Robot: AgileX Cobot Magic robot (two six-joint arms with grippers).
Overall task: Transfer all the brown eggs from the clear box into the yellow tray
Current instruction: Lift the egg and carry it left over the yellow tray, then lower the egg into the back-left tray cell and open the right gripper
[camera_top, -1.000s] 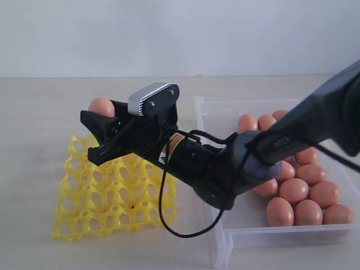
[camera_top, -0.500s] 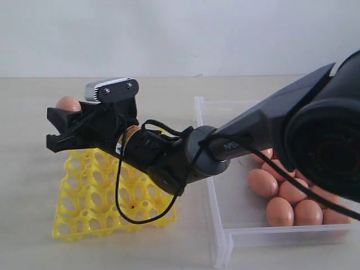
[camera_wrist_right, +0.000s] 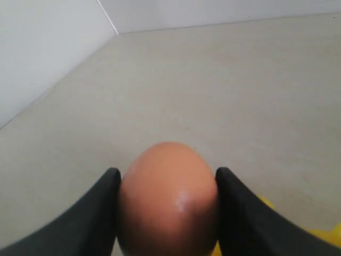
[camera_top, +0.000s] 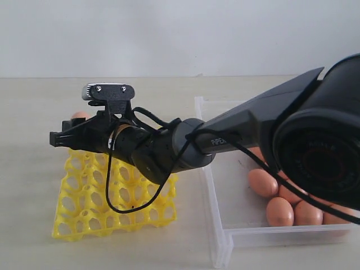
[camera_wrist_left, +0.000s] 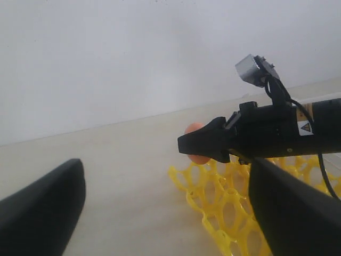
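Observation:
My right gripper (camera_top: 68, 134) reaches across from the right and hangs over the far left part of the yellow tray (camera_top: 84, 211). It is shut on one brown egg (camera_top: 80, 116). In the right wrist view that egg (camera_wrist_right: 168, 181) sits squeezed between both black fingers (camera_wrist_right: 96, 216). The left wrist view shows the same egg (camera_wrist_left: 193, 129) just above the tray's corner (camera_wrist_left: 213, 205). My left gripper (camera_wrist_left: 165, 213) is open and empty, held higher than the right one. Other brown eggs (camera_top: 279, 211) lie in the clear box (camera_top: 222, 236) on the right, partly hidden by the arm.
The right arm (camera_top: 247, 126) and its looping black cable (camera_top: 109, 199) span the tray and the box's left wall. Bare tabletop (camera_top: 28, 185) lies left of the tray. A white wall (camera_top: 169, 34) stands behind.
The right gripper has carried the egg leftward and lower, from above the tray's back edge to its far left corner. It has also levelled out. The grip on the egg is unchanged.

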